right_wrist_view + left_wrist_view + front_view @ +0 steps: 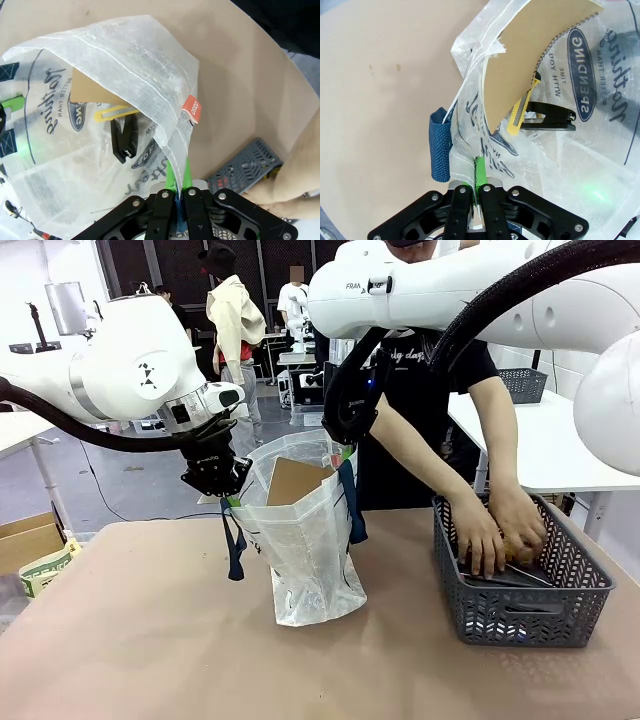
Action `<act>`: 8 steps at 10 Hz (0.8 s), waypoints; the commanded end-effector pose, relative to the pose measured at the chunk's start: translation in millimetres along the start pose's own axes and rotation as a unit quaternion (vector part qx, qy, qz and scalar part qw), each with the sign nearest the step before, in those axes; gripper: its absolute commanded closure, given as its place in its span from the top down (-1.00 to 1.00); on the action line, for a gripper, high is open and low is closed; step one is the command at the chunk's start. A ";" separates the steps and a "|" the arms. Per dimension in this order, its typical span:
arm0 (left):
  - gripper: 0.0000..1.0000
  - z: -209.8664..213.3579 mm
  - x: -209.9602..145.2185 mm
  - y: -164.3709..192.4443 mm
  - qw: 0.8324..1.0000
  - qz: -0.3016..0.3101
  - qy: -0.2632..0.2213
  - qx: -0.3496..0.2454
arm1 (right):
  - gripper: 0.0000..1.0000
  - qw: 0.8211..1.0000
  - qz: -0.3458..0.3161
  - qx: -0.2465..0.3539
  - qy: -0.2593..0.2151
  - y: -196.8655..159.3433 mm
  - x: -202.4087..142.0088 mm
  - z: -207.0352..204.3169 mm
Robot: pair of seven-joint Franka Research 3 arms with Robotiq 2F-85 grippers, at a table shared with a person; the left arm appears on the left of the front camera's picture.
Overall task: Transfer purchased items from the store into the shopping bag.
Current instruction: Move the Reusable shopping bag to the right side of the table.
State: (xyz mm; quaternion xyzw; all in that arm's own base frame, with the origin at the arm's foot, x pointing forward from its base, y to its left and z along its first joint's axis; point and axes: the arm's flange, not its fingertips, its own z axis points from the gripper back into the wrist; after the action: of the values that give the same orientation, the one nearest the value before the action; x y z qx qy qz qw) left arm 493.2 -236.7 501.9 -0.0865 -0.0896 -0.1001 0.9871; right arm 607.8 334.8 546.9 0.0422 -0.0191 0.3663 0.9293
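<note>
Two grips, we see | left claw (232,498) and right claw (346,452) each clamp the shopping bag (310,555) rim | person's hands (480,538) in basket (520,618)

The shopping bag (312,570) stands at the centre of the table (150,640), with the brown spiral notebook upright inside it. The basket (520,615) sits to its right, with the person's hands (478,540) inside.

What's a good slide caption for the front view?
The left hand and right hand pinch the shopping bag open while a person's hands reach into the grey basket; brown spiral notebook already bagged.
</note>
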 end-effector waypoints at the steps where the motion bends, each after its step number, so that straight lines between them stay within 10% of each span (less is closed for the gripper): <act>1: -1.00 0.9 0.2 0.3 1.000 -0.003 0.000 -0.001 | -1.00 1.000 0.001 0.000 -0.001 0.8 -0.1 1.5; 8: -1.00 0.9 0.2 0.3 1.000 -0.003 0.000 -0.001 | -1.00 1.000 0.001 0.000 -0.001 0.8 -0.1 1.5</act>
State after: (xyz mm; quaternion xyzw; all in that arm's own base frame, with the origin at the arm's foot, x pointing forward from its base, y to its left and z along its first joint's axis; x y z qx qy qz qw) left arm 493.2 -236.7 501.9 -0.0865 -0.0896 -0.1001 0.9871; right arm 607.8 334.8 546.9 0.0422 -0.0191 0.3663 0.9293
